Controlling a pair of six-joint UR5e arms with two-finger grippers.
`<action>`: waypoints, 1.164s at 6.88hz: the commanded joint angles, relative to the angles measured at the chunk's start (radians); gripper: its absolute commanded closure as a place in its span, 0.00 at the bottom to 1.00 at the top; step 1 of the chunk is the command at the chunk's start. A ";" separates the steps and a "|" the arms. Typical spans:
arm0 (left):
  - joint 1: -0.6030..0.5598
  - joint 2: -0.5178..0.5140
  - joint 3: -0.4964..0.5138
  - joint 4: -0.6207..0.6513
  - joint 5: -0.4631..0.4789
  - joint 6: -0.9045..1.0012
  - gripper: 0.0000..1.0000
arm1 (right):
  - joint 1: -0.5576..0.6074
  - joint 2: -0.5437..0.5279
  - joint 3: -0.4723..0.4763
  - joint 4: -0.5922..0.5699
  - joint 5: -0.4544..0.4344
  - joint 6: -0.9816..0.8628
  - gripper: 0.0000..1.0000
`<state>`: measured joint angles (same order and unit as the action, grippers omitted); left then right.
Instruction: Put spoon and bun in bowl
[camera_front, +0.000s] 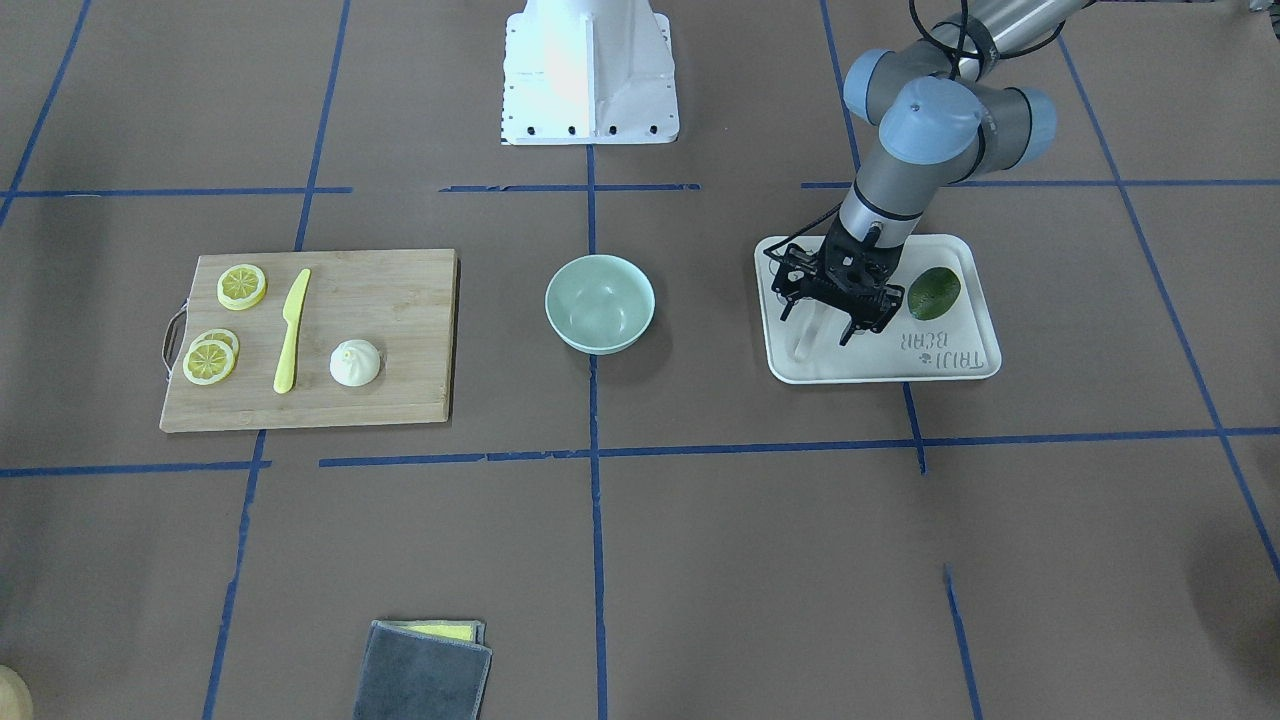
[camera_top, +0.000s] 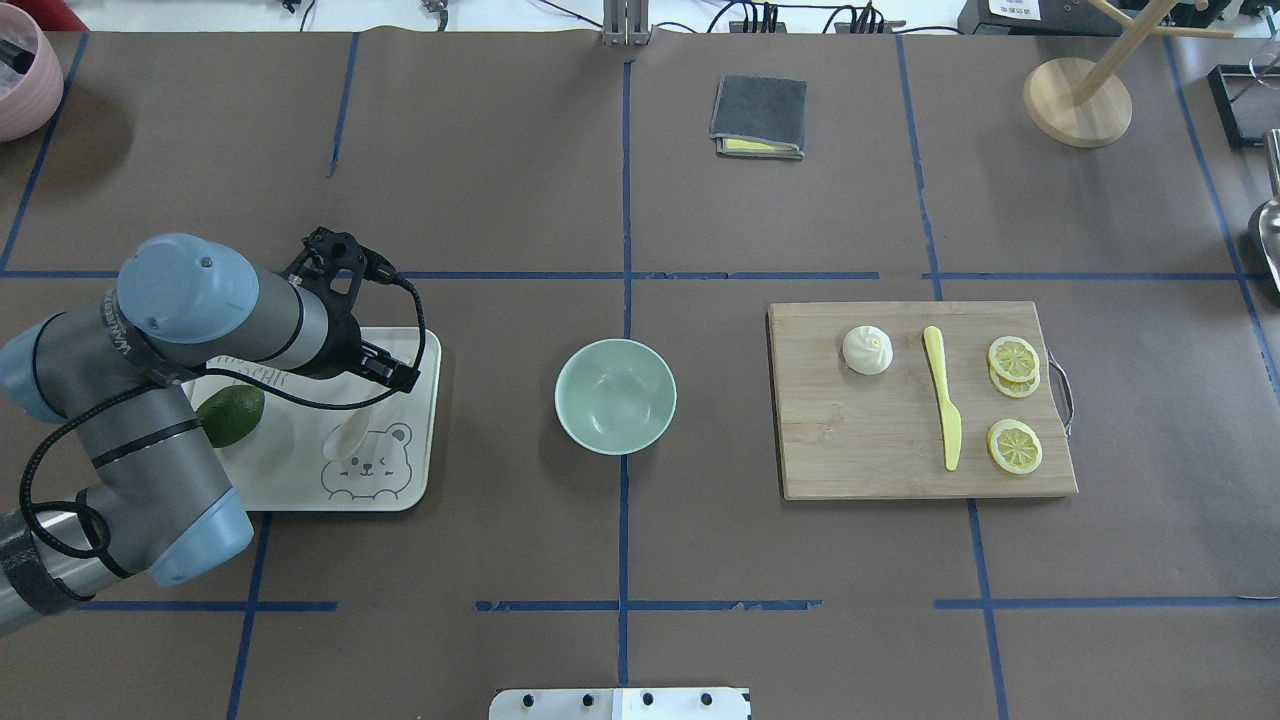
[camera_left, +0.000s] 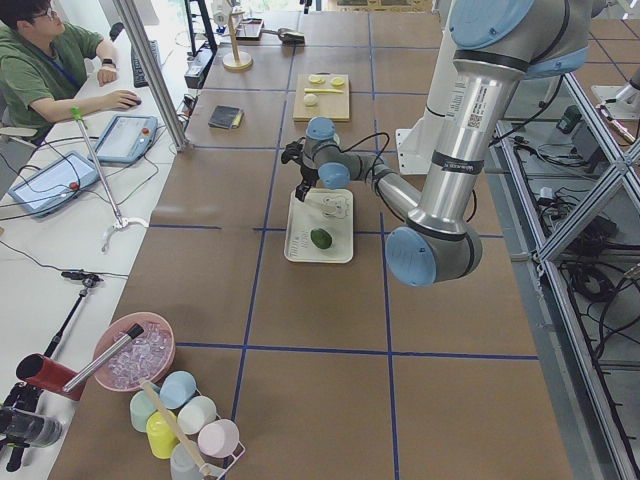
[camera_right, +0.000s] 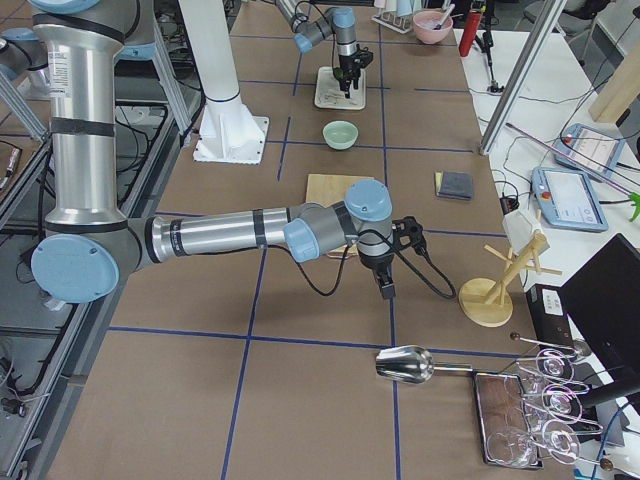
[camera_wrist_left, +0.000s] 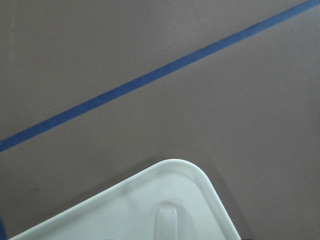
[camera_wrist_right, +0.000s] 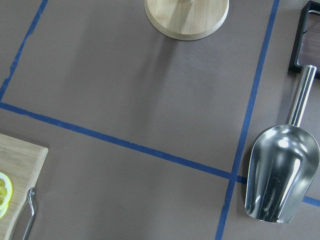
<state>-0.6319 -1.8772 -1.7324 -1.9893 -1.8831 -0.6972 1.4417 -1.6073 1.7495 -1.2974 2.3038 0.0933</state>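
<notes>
The off-white spoon lies on a white tray, its scoop toward the bear print. My left gripper hangs just over it, open, one finger on each side of the handle. The left wrist view shows the handle's end and the tray corner. The white pleated bun sits on a wooden cutting board, also in the overhead view. The mint-green bowl stands empty mid-table. My right gripper shows only in the exterior right view, and it is open.
A green avocado lies on the tray beside the gripper. A yellow knife and lemon slices share the board with the bun. A grey cloth, a metal scoop and a wooden stand lie farther off.
</notes>
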 joint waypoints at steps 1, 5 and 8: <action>0.001 -0.002 0.031 -0.006 0.001 0.001 0.30 | 0.000 -0.003 0.001 0.000 -0.001 -0.001 0.00; 0.020 0.000 0.042 -0.008 -0.001 0.001 0.39 | 0.000 -0.003 0.001 0.000 -0.001 -0.001 0.00; 0.020 0.003 0.030 -0.014 0.001 -0.005 0.97 | 0.000 -0.008 0.004 0.000 -0.001 -0.001 0.00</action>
<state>-0.6125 -1.8766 -1.6965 -1.9988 -1.8833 -0.7003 1.4419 -1.6142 1.7521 -1.2978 2.3025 0.0921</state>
